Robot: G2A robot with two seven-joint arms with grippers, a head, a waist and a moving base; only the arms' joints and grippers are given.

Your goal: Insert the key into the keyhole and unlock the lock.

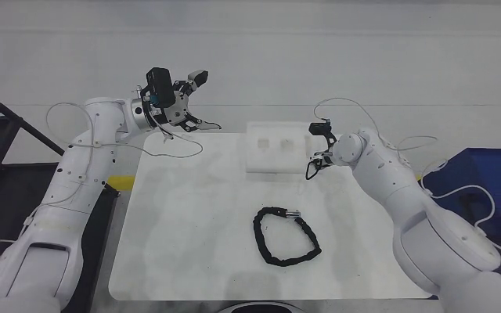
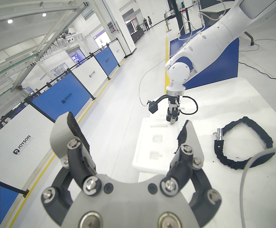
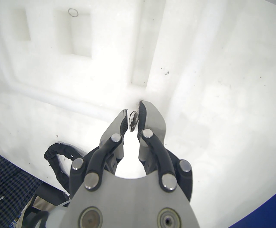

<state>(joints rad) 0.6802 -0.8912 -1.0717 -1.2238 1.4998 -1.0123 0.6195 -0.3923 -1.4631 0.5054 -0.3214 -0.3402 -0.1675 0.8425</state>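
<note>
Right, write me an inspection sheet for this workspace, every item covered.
Surface: white table, a few dark specks.
Job's things: black fabric-sleeved chain lock lying looped mid-table, silver lock cylinder at its end; small silver key between the right gripper's fingers.
Clutter: white foam tray at the far edge; thin metal ring in one recess.
Grippers: left gripper open, raised near the table's far-left corner; right gripper closing on the key by the tray's end.
Cables: white cable off each arm; black cable at the right wrist.
Surroundings: blue-and-white partition panels, blue stand.
</note>
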